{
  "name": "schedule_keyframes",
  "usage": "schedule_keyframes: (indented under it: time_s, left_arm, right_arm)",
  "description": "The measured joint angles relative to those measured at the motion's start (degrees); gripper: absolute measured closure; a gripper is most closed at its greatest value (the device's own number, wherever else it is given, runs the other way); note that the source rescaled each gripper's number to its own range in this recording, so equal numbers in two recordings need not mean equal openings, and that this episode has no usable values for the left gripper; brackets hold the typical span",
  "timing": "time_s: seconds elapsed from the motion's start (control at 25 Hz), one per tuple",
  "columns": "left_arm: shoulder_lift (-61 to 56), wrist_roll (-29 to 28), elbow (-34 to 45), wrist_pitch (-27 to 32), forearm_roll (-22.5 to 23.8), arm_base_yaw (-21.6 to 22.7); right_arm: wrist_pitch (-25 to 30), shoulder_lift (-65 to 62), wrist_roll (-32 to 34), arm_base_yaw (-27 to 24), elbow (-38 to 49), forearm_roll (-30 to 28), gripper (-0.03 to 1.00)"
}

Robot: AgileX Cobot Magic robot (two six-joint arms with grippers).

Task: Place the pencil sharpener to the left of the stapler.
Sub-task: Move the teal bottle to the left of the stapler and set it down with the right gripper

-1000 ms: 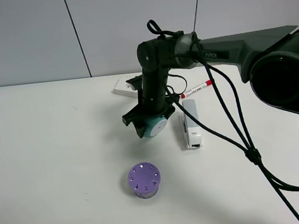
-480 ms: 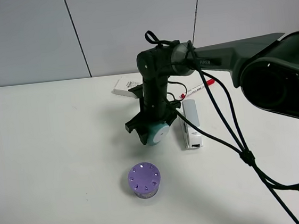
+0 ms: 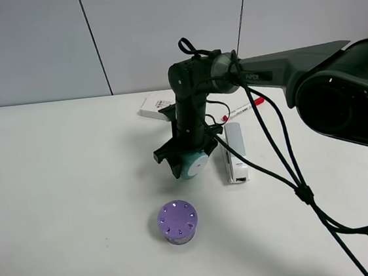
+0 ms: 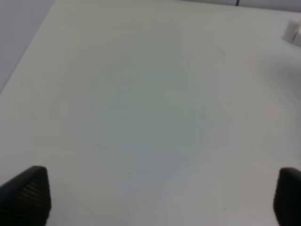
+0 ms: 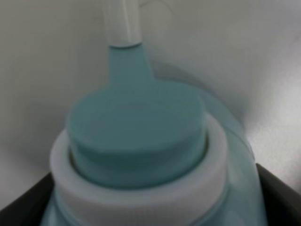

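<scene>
The teal pencil sharpener [image 3: 193, 165], its white round face turned toward the front, sits between the dark fingers of my right gripper [image 3: 188, 162], which is shut on it. It is low over the table, just left of the long grey and white stapler [image 3: 235, 151]; whether it touches the surface cannot be told. The right wrist view is filled by the pencil sharpener [image 5: 141, 141], with one dark finger [image 5: 28, 200] at each side. My left gripper [image 4: 150, 197] hangs open over bare table.
A purple cylinder with holes [image 3: 178, 222] stands in front of the sharpener. A flat white box [image 3: 153, 106] and a red-capped marker [image 3: 243, 110] lie behind the right arm. Black cables trail from the arm to the right front.
The right gripper has come down and slightly toward the front with the sharpener, then nearly stopped. The stapler and purple cylinder have not moved.
</scene>
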Motion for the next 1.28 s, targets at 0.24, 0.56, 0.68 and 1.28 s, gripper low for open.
schedule_keyframes:
  time_s: [0.24, 0.56, 0.68, 1.28]
  left_arm:
    - [0.0, 0.0, 0.0, 0.0, 0.0, 0.0]
    - [0.0, 0.0, 0.0, 0.0, 0.0, 0.0]
    - [0.0, 0.0, 0.0, 0.0, 0.0, 0.0]
    - [0.0, 0.0, 0.0, 0.0, 0.0, 0.0]
  right_arm:
    - [0.0, 0.0, 0.0, 0.0, 0.0, 0.1, 0.95]
    - [0.0, 0.0, 0.0, 0.0, 0.0, 0.4, 0.46]
    - [0.0, 0.0, 0.0, 0.0, 0.0, 0.4, 0.32]
    - [1.4, -7.0, 0.0, 0.0, -0.1, -0.2, 0.29]
